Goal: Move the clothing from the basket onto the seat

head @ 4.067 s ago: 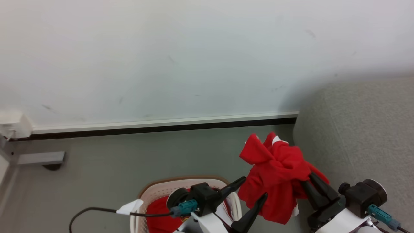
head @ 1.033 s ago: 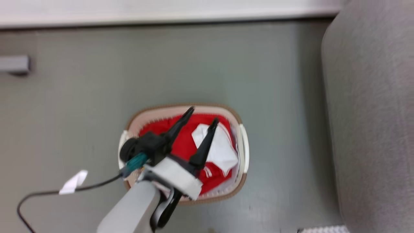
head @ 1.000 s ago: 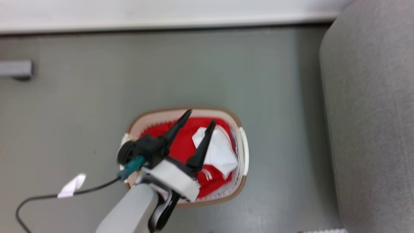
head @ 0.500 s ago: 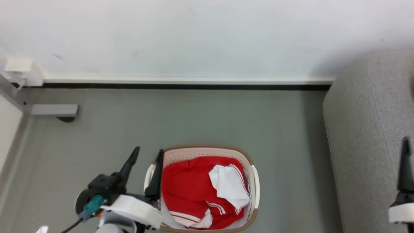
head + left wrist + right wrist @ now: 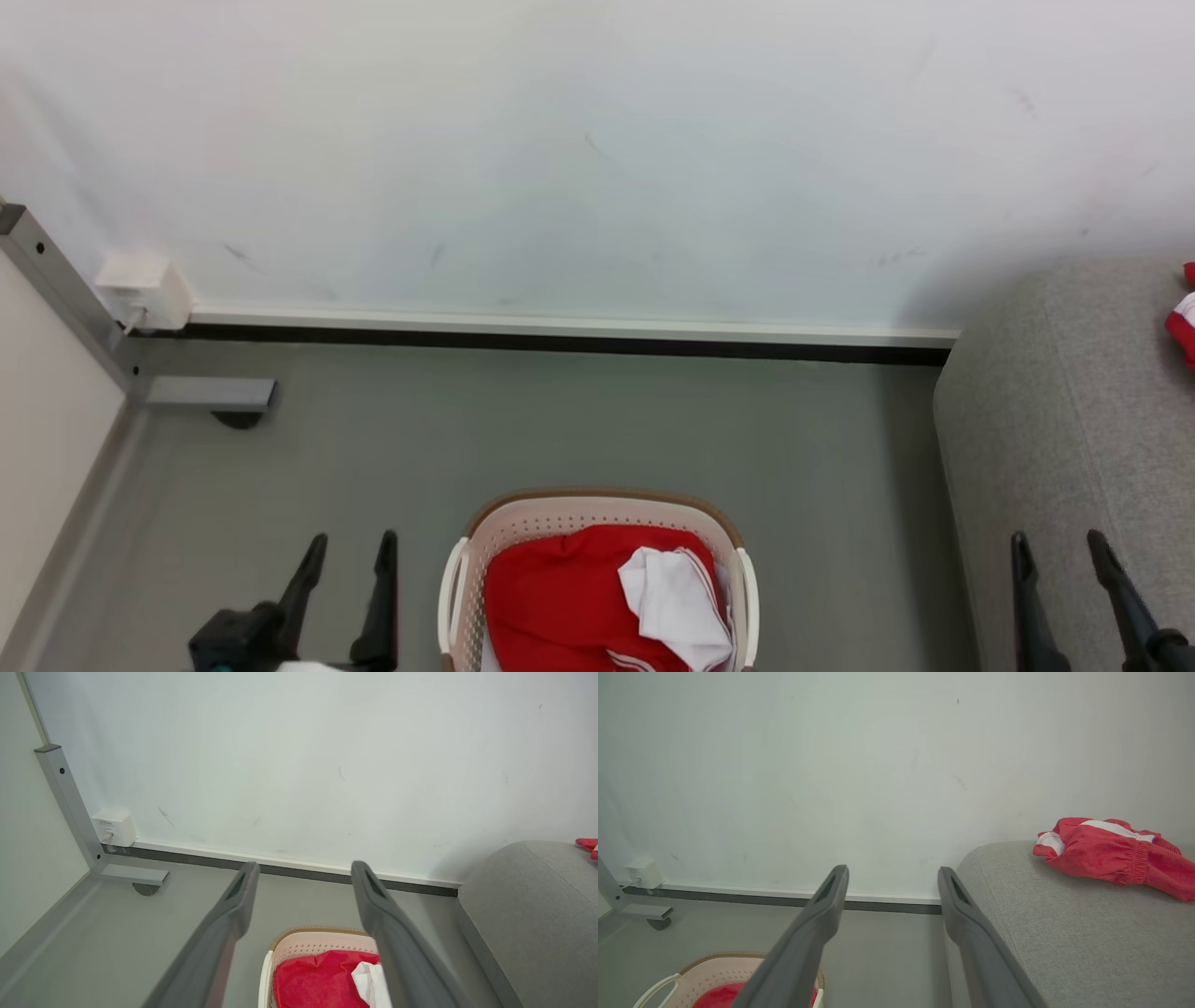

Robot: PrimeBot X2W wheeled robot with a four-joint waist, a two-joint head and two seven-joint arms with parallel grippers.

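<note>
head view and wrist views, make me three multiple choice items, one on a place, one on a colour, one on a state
1. Where does the loose red garment lie? A on the floor; B on the sofa; C on the skirting board.
2. What colour is the rim of the basket? A brown; B blue; C black.
3. How is the left tool? A open and empty; B shut on red cloth; C shut on a cable.
Answers: B, it rests on the grey upholstery; A, a brown band edges the cream perforated side; A, its fingers stand apart with nothing held between them.
</note>
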